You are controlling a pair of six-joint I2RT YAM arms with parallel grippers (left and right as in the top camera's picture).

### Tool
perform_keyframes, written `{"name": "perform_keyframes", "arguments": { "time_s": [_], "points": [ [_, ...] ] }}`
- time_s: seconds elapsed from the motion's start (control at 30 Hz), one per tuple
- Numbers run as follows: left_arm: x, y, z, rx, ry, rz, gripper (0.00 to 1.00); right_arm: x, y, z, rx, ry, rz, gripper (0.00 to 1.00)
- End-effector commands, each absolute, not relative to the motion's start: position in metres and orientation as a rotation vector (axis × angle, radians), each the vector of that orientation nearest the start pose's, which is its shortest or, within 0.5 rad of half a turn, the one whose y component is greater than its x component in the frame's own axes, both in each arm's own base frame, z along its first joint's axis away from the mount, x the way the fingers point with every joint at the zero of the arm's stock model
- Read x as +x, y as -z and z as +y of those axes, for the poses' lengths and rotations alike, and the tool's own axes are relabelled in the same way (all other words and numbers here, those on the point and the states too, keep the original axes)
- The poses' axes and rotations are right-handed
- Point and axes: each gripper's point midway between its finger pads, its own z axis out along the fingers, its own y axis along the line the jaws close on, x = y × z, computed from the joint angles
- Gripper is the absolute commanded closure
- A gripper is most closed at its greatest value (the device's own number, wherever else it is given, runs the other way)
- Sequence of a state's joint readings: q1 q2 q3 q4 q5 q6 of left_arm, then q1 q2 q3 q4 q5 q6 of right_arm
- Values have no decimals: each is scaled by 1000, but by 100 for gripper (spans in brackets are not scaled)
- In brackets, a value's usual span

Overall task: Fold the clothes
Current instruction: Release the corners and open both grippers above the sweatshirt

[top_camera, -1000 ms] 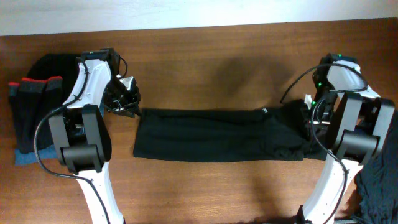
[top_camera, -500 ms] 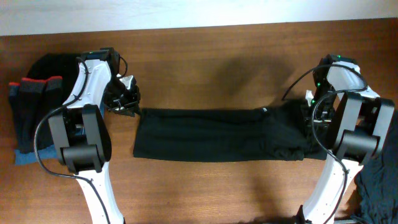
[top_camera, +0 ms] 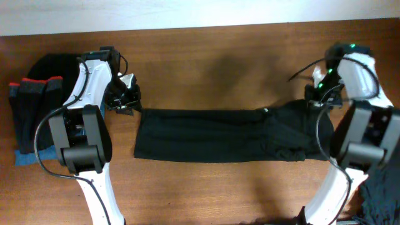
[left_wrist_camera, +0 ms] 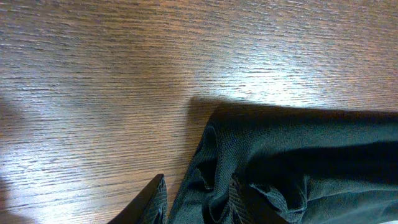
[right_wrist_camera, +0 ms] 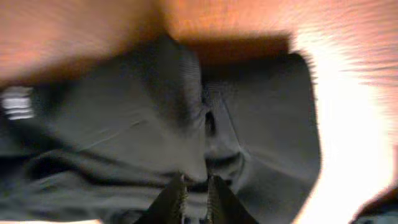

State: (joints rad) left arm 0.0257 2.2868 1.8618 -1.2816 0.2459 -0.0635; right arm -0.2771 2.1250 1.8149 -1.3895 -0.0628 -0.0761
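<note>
A long black garment [top_camera: 206, 134], one of the clothes, lies flat across the middle of the wooden table, with a small white logo [top_camera: 265, 112] near its right end. My left gripper [top_camera: 128, 106] sits at the garment's upper left corner. In the left wrist view its jaws [left_wrist_camera: 198, 202] stand open, with a bunched fold of the dark fabric [left_wrist_camera: 298, 162] lying between them and wood showing beside the left finger. My right gripper [top_camera: 314, 100] is raised at the right end. The blurred right wrist view shows its jaws [right_wrist_camera: 196, 190] nearly together above the garment [right_wrist_camera: 124, 124].
A pile of dark clothes with red-edged pieces [top_camera: 34, 94] sits at the far left, over a blue cloth [top_camera: 25, 159]. Another dark garment [top_camera: 381, 194] lies at the bottom right corner. A white wall runs along the table's far edge.
My right arm has swung up a little and toward the table's far edge. The left jaws have spread apart at the left corner.
</note>
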Motion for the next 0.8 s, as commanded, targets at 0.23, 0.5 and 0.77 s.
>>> {"name": "perform_keyframes", "arguments": {
  "time_s": [0.23, 0.5, 0.77],
  "points": [
    [416, -44, -28, -154, 383, 3201, 49, 376, -172, -88, 297, -133, 2973, 81],
    [415, -43, -28, 3, 389, 3197, 42, 375, -172, -84, 284, -166, 2977, 81],
    [411, -48, -60, 150, 655, 3142, 41, 375, -172, -84, 284, -166, 2976, 81]
  ]
}}
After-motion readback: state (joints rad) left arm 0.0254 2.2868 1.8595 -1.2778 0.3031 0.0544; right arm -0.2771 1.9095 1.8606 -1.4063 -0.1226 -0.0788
